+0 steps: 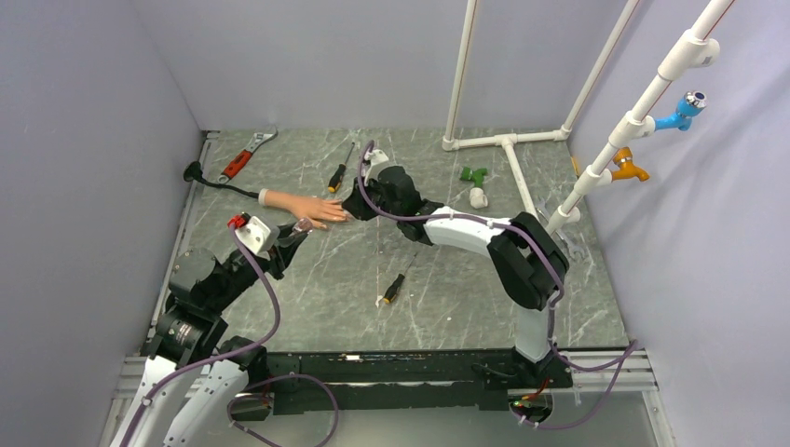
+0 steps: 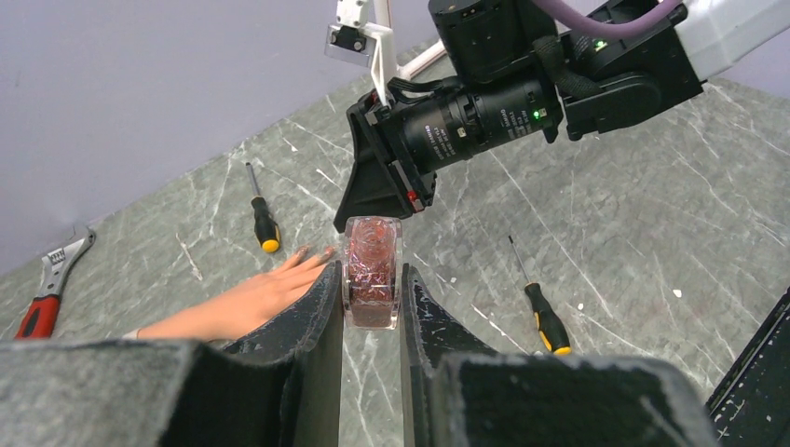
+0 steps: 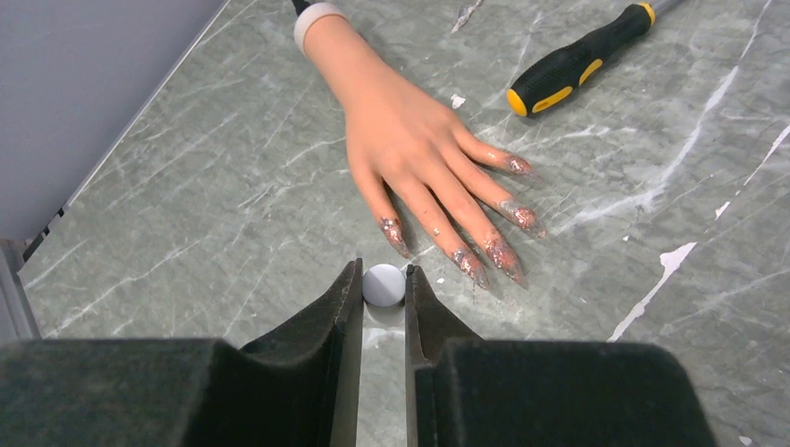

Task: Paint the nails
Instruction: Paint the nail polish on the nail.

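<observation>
The right gripper (image 3: 383, 272) sits closest in its own wrist view, its two dark fingers (image 3: 337, 321) clenched on a small round white knob (image 3: 384, 286) that shows between their tips. The nails (image 3: 503, 256) lie just beyond. The thumb's nail is near the knob at 12 o'clock but apart from it, and the other four fan out from about 1 to 3 o'clock, all long, pointed and flecked with glitter. They belong to a flesh-coloured mannequin hand (image 3: 410, 140) that lies palm down on the grey marbled table (image 3: 186, 205), its white cuff up at 11 o'clock. A black-and-yellow screwdriver (image 3: 578, 60) lies beyond the hand at 1 o'clock. In the left wrist view the left gripper (image 2: 371, 279) is clamped on a clear polish bottle (image 2: 372, 251) of reddish glitter, held upright between its fingers. The hand's fingertips reach in from 9 o'clock and end just beside the bottle and the finger on that side; whether they touch it cannot be told. The right arm's wrist hangs above the bottle at 12 to 1 o'clock. From the top camera the hand lies left of the table's centre with its fingers pointing toward 3 o'clock. The right gripper meets those fingertips from the 3 o'clock side, and the left gripper stands near the hand at its 6 o'clock. A red-handled wrench (image 1: 244, 158) lies at 11 o'clock of the hand, well apart.
</observation>
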